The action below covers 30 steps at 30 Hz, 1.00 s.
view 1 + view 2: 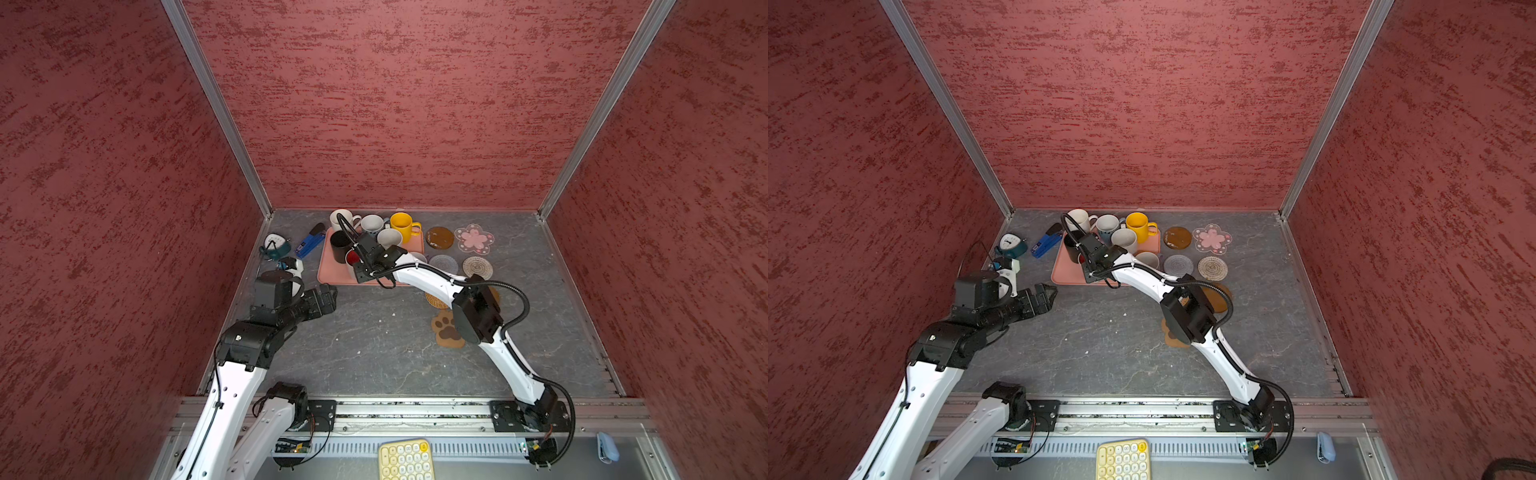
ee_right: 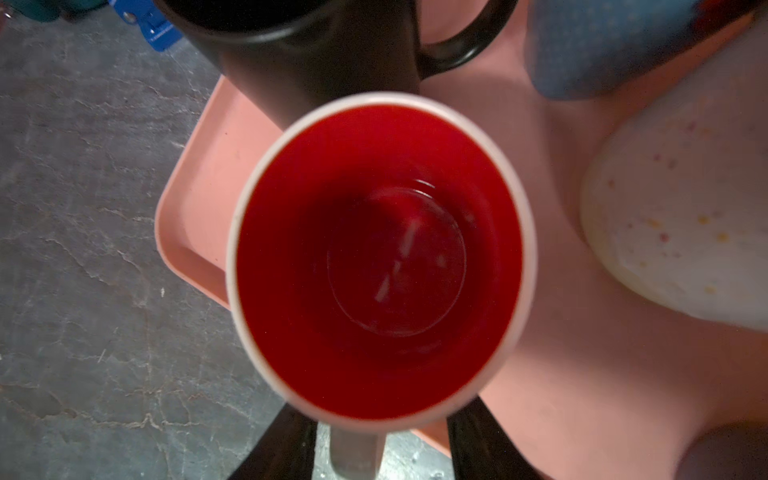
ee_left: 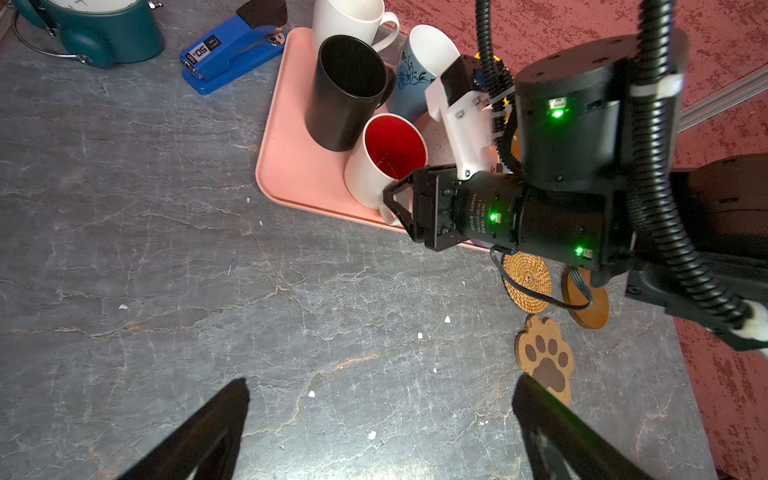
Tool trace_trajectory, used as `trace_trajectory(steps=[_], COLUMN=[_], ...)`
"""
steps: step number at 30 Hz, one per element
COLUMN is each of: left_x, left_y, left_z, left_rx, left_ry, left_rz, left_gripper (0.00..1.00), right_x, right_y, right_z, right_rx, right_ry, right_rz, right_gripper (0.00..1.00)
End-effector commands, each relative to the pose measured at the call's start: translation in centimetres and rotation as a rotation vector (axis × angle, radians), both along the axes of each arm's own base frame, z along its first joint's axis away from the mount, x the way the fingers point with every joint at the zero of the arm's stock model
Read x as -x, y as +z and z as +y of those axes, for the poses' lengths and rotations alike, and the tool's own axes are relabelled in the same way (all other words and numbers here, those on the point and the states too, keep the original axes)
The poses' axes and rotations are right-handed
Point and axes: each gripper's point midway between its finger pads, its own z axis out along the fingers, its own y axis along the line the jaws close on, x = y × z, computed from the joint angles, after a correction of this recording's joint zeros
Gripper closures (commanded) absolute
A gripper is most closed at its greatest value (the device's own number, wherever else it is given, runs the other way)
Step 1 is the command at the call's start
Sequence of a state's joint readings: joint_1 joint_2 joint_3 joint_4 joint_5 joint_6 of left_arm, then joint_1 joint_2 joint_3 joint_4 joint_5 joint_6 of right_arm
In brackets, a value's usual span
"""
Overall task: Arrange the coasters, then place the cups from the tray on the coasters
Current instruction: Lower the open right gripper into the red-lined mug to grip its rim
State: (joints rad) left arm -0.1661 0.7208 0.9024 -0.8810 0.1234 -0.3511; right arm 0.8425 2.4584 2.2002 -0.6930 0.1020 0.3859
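**Left gripper** [image 1: 331, 296]: hangs over bare table [image 1: 374, 357], just short of the near left corner of the tray [image 1: 328, 273]. Its fingers [image 3: 199, 432] are spread wide with nothing between them. Every mug lies beyond it and to its right.

**Tray:** at the far centre of the table. From left to right in a top view:
- plain white mug [image 1: 343, 217], at the far left corner
- black mug [image 1: 340, 246]
- white mug with red inside [image 3: 390, 145], just beside the black one
- light blue mug [image 1: 372, 224]
- speckled white mug [image 1: 389, 237]
- yellow mug [image 1: 403, 226]

All stand upright.

**Right gripper** [image 3: 392, 208]: it extends across the middle to the near left part of the tray.
- Its wrist view looks straight down into the red-inside mug, which stands on the tray.
- Its black fingers [image 2: 286, 444] stand on either side of the mug's handle [image 2: 357, 453].
- A strip of table shows between the handle and one finger, so the jaws are parted and not clamped.

**Coasters:** flat on the table, right of the tray and well apart from the right gripper.
- Far row: amber-brown disc [image 1: 439, 237], pink flower [image 1: 473, 239].
- Next row: grey crochet round [image 1: 443, 264], beige woven round [image 1: 477, 267].
- Partly under the right arm: tan rattan round [image 3: 530, 274], second amber disc [image 3: 598, 307].
- Nearest: paw-print coaster [image 1: 446, 330].
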Motion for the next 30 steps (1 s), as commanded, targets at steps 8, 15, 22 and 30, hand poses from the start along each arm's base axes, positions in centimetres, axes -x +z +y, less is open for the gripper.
trace_trajectory(steps=[8,15,22,30], left_x=[-0.3,-0.1,0.0,0.5], left_y=[-0.2,-0.1,0.0,0.8], left_z=[0.0,0.2,0.2,0.3], left_rx=[0.012,0.008,0.017,0.01], left_ry=[0.001,0.009,0.01,0.009], left_rz=[-0.003,-0.009,-0.008,-0.022], left_gripper=[0.0,0.0,0.0,0.0], right_x=[-1.5,-1.5,-1.1,-1.1], right_y=[-0.7,-0.4,0.0,1.5], right_z=[-0.5,-0.6,-0.8,-0.9], right_rx=[0.005,0.015,0.019,0.012], right_ry=[-0.036,-0.028,-0.001,0.018], right_rz=[-0.014,-0.024,-0.025,-0.054], right_gripper=[0.63,0.81,0.95,1.0])
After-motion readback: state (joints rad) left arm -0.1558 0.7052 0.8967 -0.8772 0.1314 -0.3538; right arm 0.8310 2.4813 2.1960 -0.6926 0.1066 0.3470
